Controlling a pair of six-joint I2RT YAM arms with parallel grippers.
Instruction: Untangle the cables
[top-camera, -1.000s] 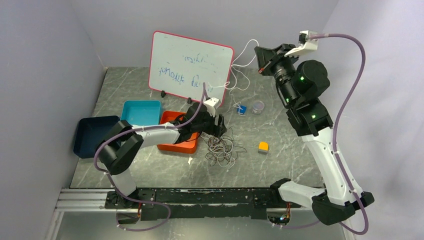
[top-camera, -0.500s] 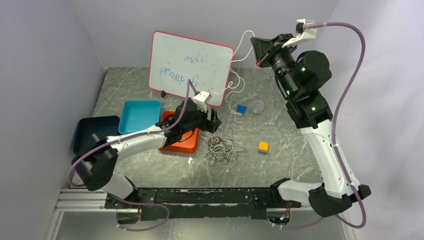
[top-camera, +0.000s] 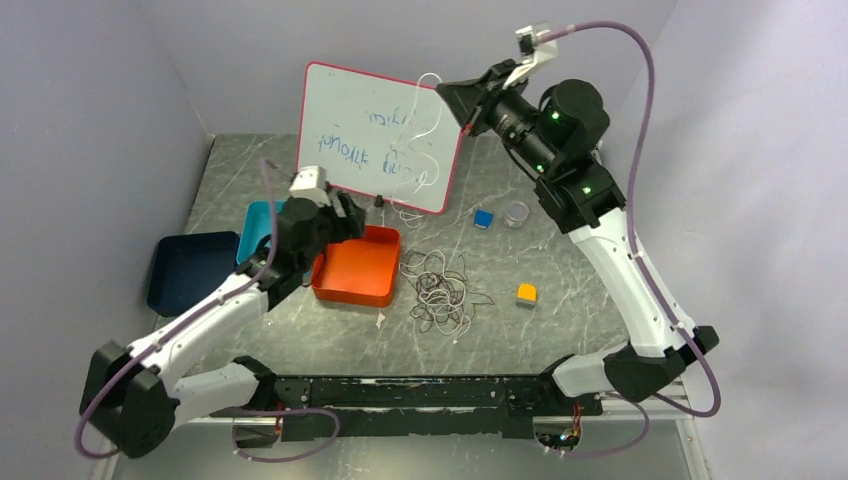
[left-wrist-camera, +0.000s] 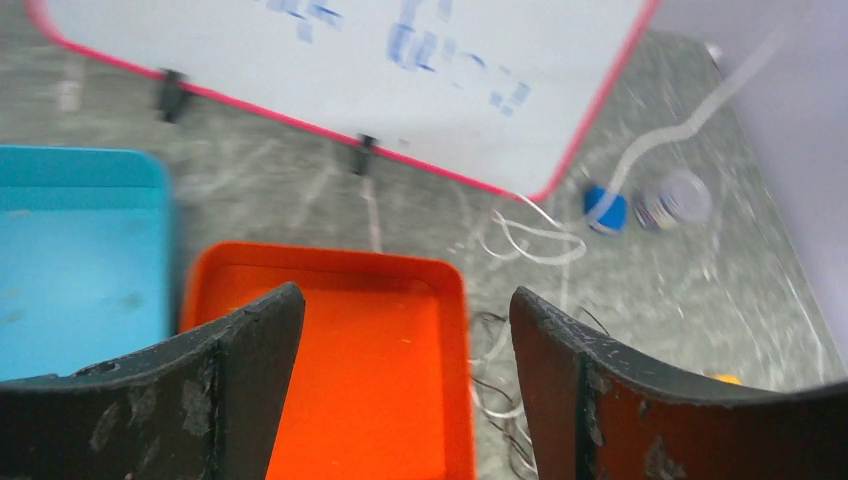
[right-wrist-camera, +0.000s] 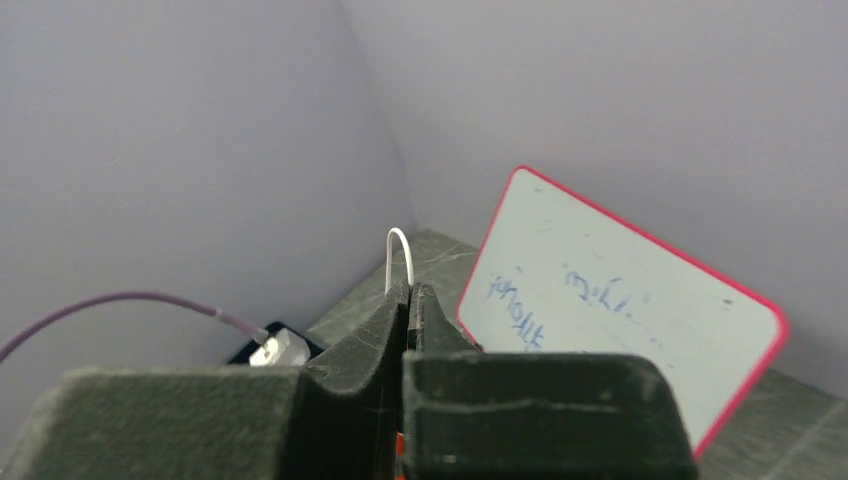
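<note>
A loose tangle of thin dark and white cables (top-camera: 440, 290) lies on the table right of the orange tray (top-camera: 352, 277). My right gripper (top-camera: 447, 98) is raised high in front of the whiteboard and shut on a white cable (top-camera: 432, 125) that hangs down from it in loops to the table. In the right wrist view the white cable (right-wrist-camera: 397, 245) loops out above the shut jaws of the right gripper (right-wrist-camera: 411, 292). My left gripper (top-camera: 347, 215) is open and empty above the orange tray (left-wrist-camera: 330, 370), left of the tangle (left-wrist-camera: 505, 390).
A whiteboard (top-camera: 380, 135) with a red rim stands at the back. A light blue tray (top-camera: 262, 222) and a dark blue tray (top-camera: 190, 268) lie left. A blue cube (top-camera: 483, 218), a clear round lid (top-camera: 516, 212) and an orange cube (top-camera: 526, 294) lie right of the tangle.
My right gripper swung left, pulling the white cable across the whiteboard. My left arm drew back to the left, away from the tangle, over the orange tray.
</note>
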